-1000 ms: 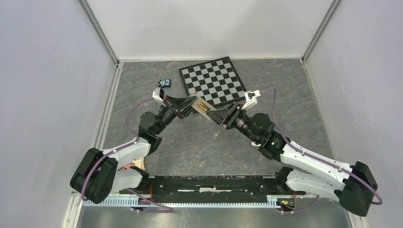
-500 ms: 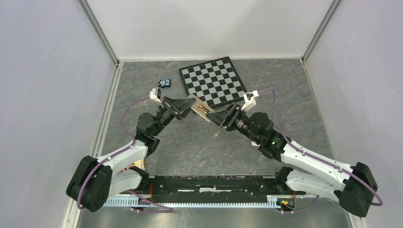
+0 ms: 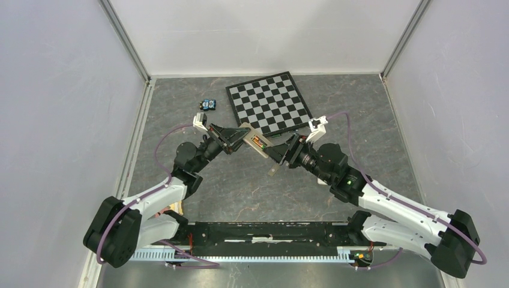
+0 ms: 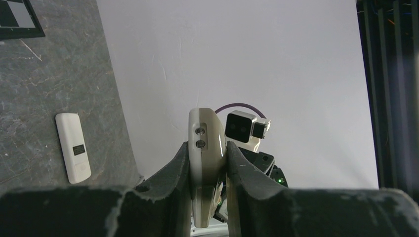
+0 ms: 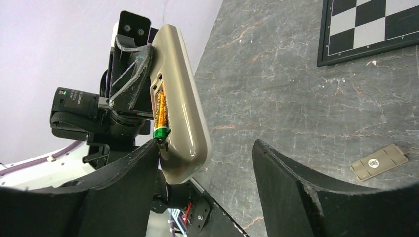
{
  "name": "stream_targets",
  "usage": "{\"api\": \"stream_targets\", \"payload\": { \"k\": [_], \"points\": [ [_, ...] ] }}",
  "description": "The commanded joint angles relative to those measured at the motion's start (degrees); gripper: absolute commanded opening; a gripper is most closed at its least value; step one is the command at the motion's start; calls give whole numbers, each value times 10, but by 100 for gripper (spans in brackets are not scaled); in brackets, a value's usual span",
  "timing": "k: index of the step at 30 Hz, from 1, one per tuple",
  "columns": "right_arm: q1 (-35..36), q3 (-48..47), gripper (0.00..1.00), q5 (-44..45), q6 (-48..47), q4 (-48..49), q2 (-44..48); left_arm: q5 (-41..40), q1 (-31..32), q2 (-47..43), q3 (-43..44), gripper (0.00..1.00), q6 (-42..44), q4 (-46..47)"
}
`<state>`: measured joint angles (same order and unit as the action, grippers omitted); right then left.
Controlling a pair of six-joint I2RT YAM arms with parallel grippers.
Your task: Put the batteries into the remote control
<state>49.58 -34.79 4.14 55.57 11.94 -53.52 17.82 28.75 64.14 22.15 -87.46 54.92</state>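
Right wrist, right claw (image 5: 206, 144) wider, left claw (image 4: 207, 148) gripping remote control (image 5: 185, 98)

Robotics laboratory test cell. Enclosed by plain white panels (image 3: 60, 90) in aluminium framing (image 3: 126, 42) over a grey stone-patterned tabletop (image 3: 240, 192). Fitted with a black-and-white checkerboard (image 3: 269, 102) and cabled robot arms (image 3: 384, 201) on a black base rail (image 3: 270, 231).

Remote control (image 3: 254, 143) between left end effector (image 3: 240, 139) and right end effector (image 3: 277, 151), chessboard (image 3: 268, 102) behind, loose cover (image 3: 273, 170) before
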Motion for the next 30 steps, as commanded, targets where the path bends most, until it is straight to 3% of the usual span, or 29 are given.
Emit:
{"api": "stream_targets", "payload": {
  "k": [1,11,19,25,30],
  "points": [
    [-12,-15,72,28,-32,-53,9,12,2,-8,30,2,-25,39],
    [-14,-16,61,40,-38,-57,34,6,0,-6,29,2,-16,25],
    [-14,11,85,-8,-32,47,34,6,0,-6,28,2,-16,25],
    [-15,19,87,-23,-11,96,19,8,0,-7,27,2,-19,27],
    [-16,20,79,-27,2,113,-3,12,0,-10,25,2,-23,32]
  ]
}}
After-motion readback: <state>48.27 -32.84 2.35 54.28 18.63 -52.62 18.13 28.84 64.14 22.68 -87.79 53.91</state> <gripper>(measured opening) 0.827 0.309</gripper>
